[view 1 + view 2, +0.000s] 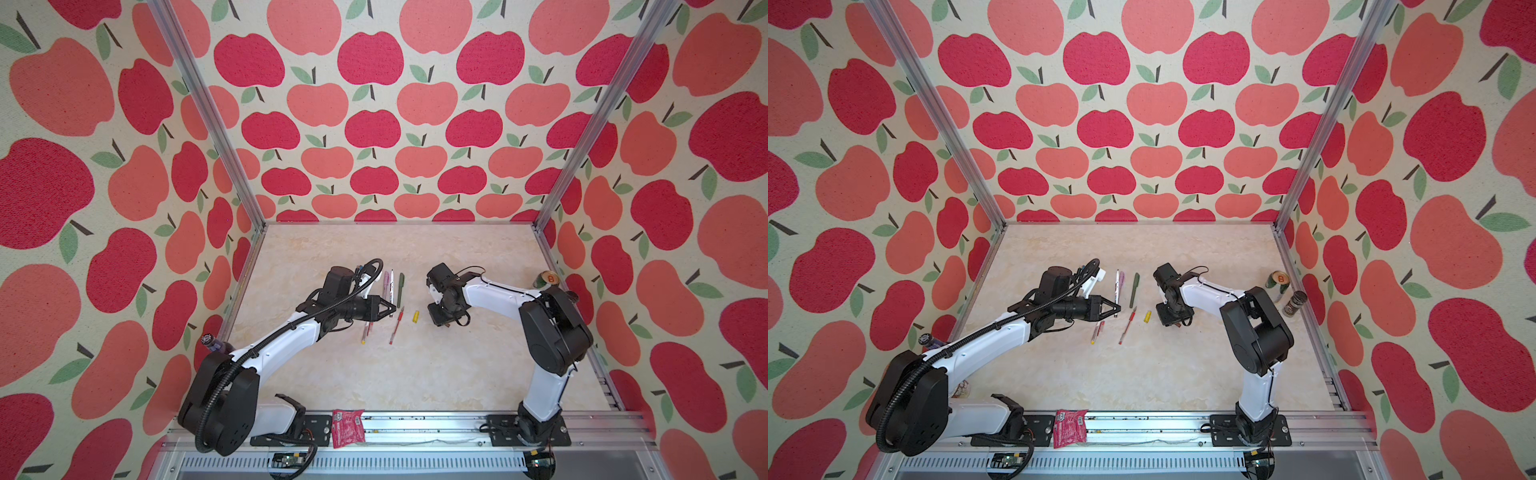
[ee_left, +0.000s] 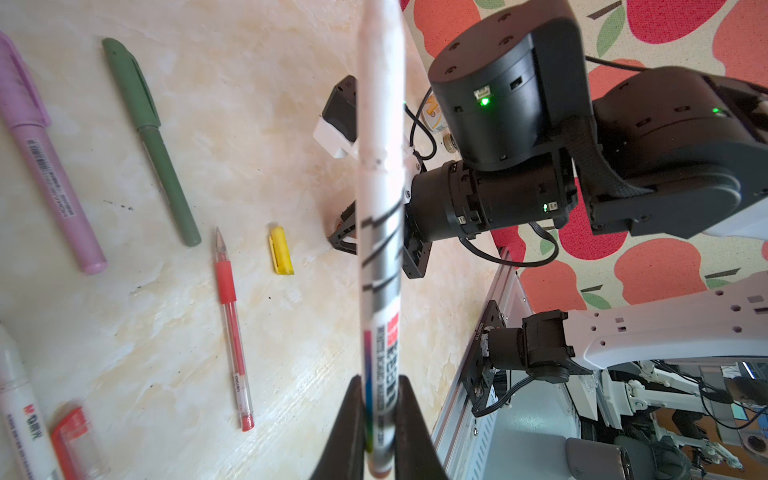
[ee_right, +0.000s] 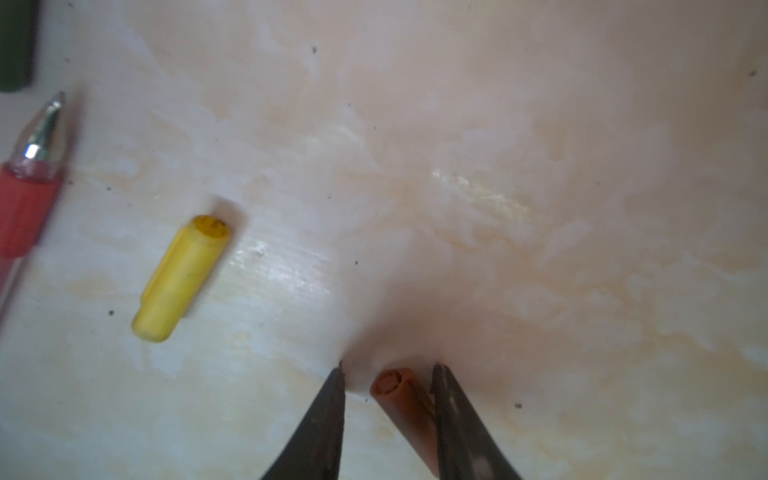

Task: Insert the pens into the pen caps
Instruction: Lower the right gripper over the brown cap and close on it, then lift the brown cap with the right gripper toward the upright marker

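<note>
Seemingly for capping, the left gripper [image 2: 381, 382] clamped the white pen [image 2: 380, 124]; at lower centre, the right gripper [image 3: 388, 372] straddled the brown cap [image 3: 401, 401], jaws apart.

We look steeply down from high in both top views, sharing the whole surface [image 1: 374, 374]; our wrist views sit close, both catching the yellow cap [image 2: 281, 250].
</note>
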Available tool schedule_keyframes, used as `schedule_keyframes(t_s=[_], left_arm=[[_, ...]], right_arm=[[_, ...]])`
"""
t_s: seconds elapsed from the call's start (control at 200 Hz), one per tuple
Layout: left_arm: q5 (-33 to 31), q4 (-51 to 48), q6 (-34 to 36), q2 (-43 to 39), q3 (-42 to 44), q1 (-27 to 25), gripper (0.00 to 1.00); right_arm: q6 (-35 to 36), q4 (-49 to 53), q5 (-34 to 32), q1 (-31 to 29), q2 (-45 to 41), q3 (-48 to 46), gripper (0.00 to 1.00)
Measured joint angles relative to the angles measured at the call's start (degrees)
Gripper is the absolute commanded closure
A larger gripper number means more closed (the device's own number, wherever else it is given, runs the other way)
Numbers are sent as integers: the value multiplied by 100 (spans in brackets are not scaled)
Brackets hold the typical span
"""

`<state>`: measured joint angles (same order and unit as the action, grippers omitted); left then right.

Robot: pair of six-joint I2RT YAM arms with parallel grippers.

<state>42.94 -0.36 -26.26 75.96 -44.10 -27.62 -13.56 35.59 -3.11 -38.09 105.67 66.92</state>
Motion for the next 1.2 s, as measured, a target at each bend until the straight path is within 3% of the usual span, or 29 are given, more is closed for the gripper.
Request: schedule_keyframes(t_s=[0.105,0.275,0.55,0.916,1.201], left_arm=[[2,4,-2,7,0,-2,100],[0,4,-2,7,0,-7,100],[0,2,0,7,0,-7,100],[11,7,0,9,0,-7,100],[264,157,-4,267,-109,-293,100]], right_arm=[[-7,0,-92,-70,-28,-42,63],[-105,7,-162,-107,-63,-92,77],[-240,26,-201,-205,-122,-166,85],[-503,48,-68,-223,-415,-378,87],[-1215,-527,844,511,-1825,-424,87]])
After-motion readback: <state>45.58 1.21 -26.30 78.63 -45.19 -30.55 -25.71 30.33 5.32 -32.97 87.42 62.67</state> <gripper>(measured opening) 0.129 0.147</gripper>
